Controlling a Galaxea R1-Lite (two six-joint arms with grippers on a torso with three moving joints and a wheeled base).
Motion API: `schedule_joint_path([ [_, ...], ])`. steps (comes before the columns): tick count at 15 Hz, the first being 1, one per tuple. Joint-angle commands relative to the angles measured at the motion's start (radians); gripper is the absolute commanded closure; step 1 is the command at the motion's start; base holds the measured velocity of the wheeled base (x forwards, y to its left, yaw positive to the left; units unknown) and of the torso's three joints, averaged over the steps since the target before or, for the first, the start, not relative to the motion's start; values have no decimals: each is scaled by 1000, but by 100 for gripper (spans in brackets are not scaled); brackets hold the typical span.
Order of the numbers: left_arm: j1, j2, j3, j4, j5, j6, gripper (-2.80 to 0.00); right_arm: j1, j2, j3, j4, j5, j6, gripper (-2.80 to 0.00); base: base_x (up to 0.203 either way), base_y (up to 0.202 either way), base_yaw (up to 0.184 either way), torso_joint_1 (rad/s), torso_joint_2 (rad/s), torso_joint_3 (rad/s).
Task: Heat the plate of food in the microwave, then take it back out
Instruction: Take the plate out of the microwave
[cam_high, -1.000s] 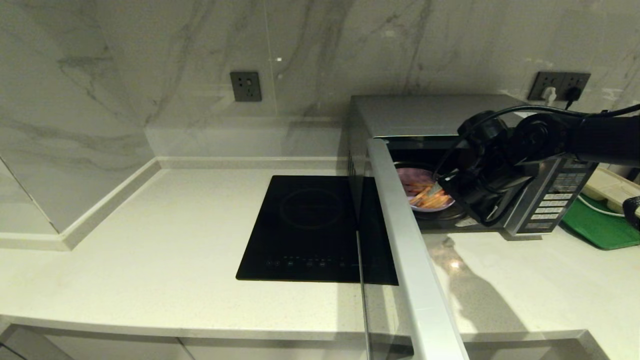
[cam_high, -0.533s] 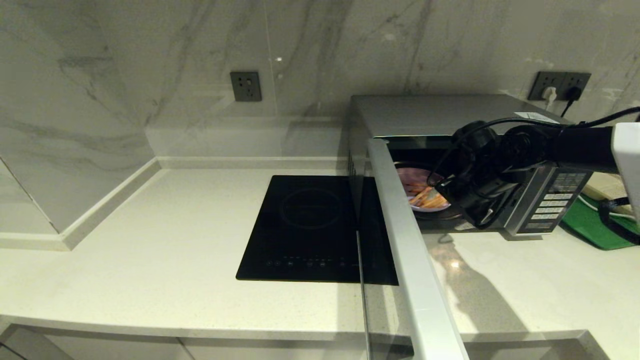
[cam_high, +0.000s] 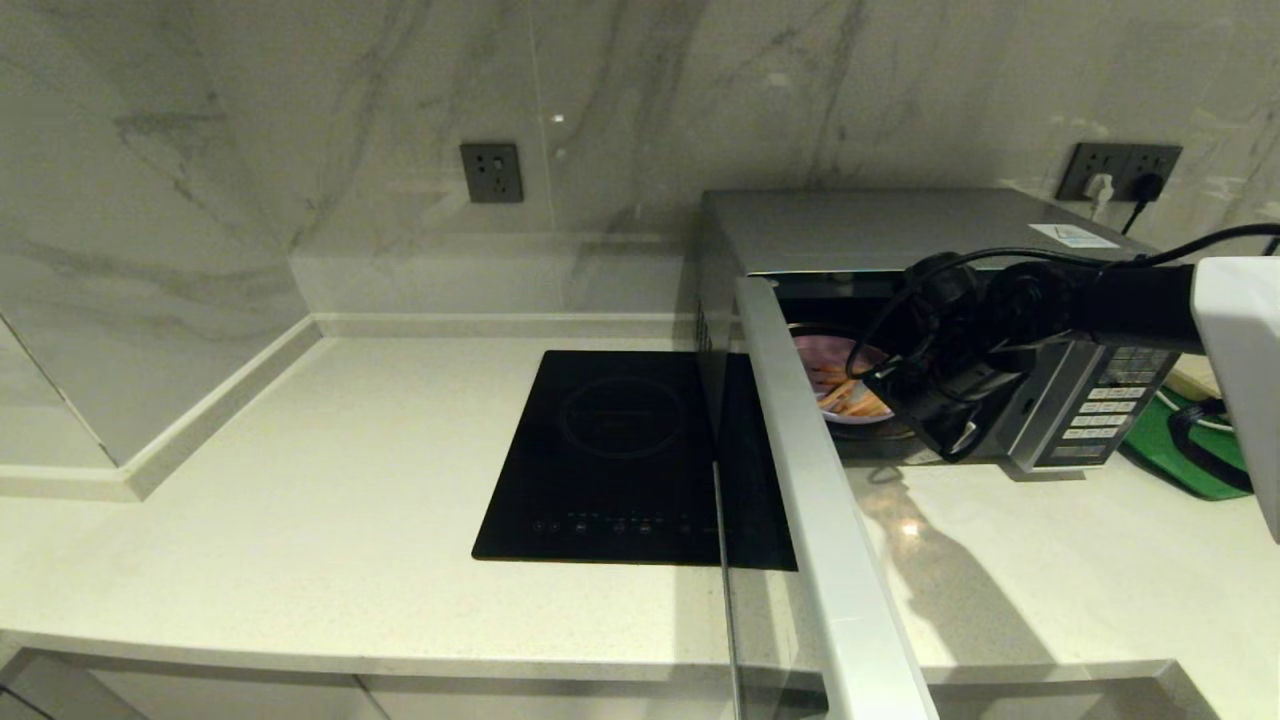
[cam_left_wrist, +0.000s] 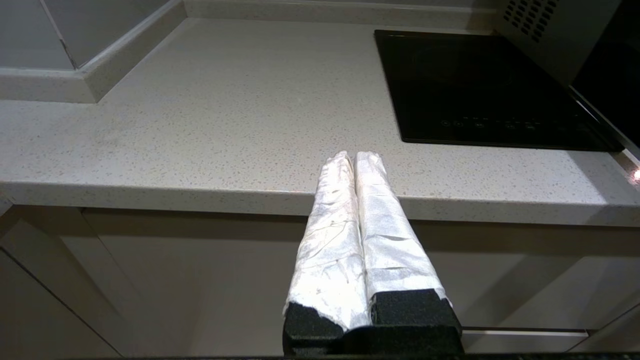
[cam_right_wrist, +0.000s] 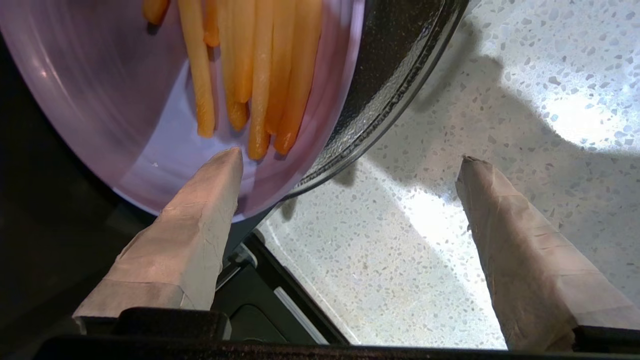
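I see the plate of food (cam_high: 845, 385), glossy lilac with waxy orange sticks, lying inside the microwave (cam_high: 880, 240) at frame right, door swung wide. My right gripper (cam_right_wrist: 350, 160) hangs at the plate's rim, taped fingers spread, holding nothing. Left gripper (cam_left_wrist: 356, 160) sits pressed together before the speckled counter (cam_high: 330, 480) edge.

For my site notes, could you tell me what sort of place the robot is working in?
Most likely a home-style kitchen: a pale speckled countertop with a flat black induction hob set into it, a silver microwave standing open beside it, and marble-look wall panels with power sockets.
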Motion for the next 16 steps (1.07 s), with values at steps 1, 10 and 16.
schedule_joint_path([
  [1,0,0,0,-1,1,-1,0,0,4,0,4,-2,8,-280,0,0,0,0,0,0],
  [10,0,0,0,-1,1,-1,0,0,5,16,7,-51,19,-280,0,0,0,0,0,0],
  [16,0,0,0,-1,1,-1,0,0,4,20,9,-63,29,-280,0,0,0,0,0,0],
])
